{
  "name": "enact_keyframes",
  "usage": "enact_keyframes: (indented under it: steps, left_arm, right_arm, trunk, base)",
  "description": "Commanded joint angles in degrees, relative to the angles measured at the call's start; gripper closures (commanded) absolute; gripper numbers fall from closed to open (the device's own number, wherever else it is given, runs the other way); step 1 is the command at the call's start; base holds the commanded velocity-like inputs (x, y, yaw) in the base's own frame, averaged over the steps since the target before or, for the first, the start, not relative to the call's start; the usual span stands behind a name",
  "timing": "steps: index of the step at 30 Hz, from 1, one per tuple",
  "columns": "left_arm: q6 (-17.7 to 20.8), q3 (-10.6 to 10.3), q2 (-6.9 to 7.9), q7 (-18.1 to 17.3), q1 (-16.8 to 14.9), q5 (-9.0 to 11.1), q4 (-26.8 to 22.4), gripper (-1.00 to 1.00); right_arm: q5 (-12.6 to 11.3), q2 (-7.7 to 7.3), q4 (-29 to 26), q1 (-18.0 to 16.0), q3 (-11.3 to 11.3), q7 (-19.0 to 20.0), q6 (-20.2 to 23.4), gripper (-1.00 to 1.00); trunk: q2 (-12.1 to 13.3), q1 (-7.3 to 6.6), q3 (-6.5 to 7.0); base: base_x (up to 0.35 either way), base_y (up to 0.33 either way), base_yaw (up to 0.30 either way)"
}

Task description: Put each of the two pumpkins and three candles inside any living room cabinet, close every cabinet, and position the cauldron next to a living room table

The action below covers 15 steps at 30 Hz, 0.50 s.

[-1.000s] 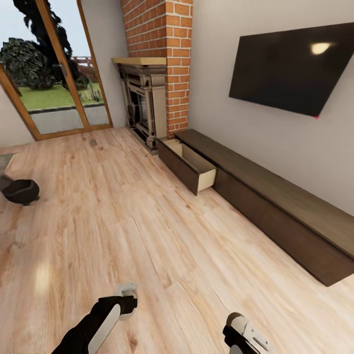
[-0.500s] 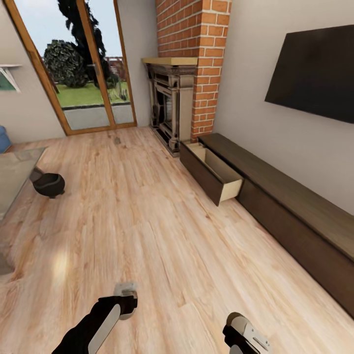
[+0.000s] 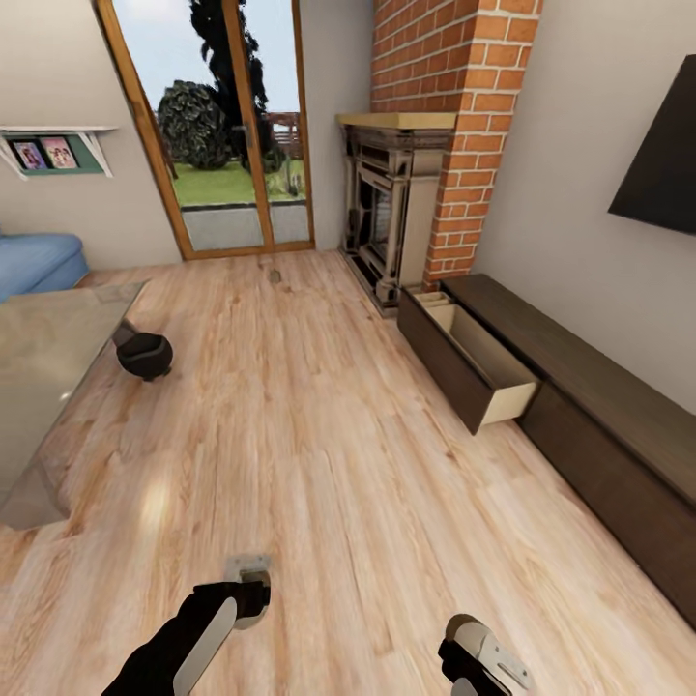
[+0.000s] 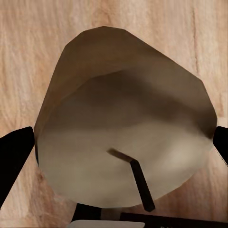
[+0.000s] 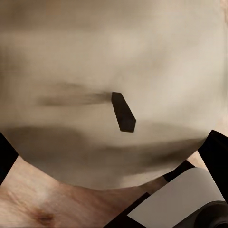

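Low in the head view, my left gripper point(image 3: 249, 583) is shut on a pale beige candle point(image 3: 248, 565). The left wrist view has that candle point(image 4: 123, 118) with its dark wick between the black fingers point(image 4: 14, 152). My right gripper point(image 3: 462, 640) is shut on another candle point(image 5: 114, 66) that looms large in the right wrist view. The long dark-brown cabinet point(image 3: 599, 406) runs along the right wall, with one drawer point(image 3: 469, 360) pulled open. The black cauldron point(image 3: 145, 355) sits on the floor beside the glass table point(image 3: 43, 377). The pumpkins are out of view.
A fireplace point(image 3: 391, 208) under a brick chimney stands just past the cabinet. Glass doors point(image 3: 232, 145) fill the far wall and a blue sofa point(image 3: 34, 261) is at the left. A small dark object point(image 3: 275, 276) lies on the floor. Wood floor stretches between me and the drawer.
The whole head view has swung left, so cabinet, fireplace and cauldron sit further right in the picture; the glass table and sofa have come into view. Both grippers keep their candles.
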Motion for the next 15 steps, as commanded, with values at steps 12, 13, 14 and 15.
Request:
enact_keyframes:
  steps: [12, 13, 14, 15]
  left_arm:
    - [0.10, -0.31, 0.07, 0.57, -0.05, 0.53, -0.08, 1.00]
    - [0.10, -0.31, 0.07, 0.57, -0.05, 0.53, -0.08, 1.00]
    - [0.10, -0.31, 0.07, 0.57, -0.06, 0.53, -0.08, 1.00]
    - [0.10, -0.31, 0.07, 0.57, -0.06, 0.52, -0.08, 1.00]
  right_arm:
    - [-0.03, -0.03, -0.12, -0.01, 0.12, -0.38, 0.22, 1.00]
    - [-0.05, -0.03, -0.12, -0.01, 0.12, -0.38, 0.23, 1.00]
    - [-0.04, -0.03, -0.12, -0.01, 0.12, -0.38, 0.23, 1.00]
    - [-0.03, -0.03, -0.12, -0.01, 0.12, -0.38, 0.22, 1.00]
  trunk:
    - [-0.03, 0.03, -0.05]
    - [-0.03, 0.03, -0.05]
    - [-0.03, 0.03, -0.05]
    - [-0.03, 0.03, -0.05]
  base:
    - [0.332, 0.000, 0.250]
    - [0.333, 0.000, 0.049]
    - [0.333, 0.000, 0.031]
    - [0.333, 0.000, 0.020]
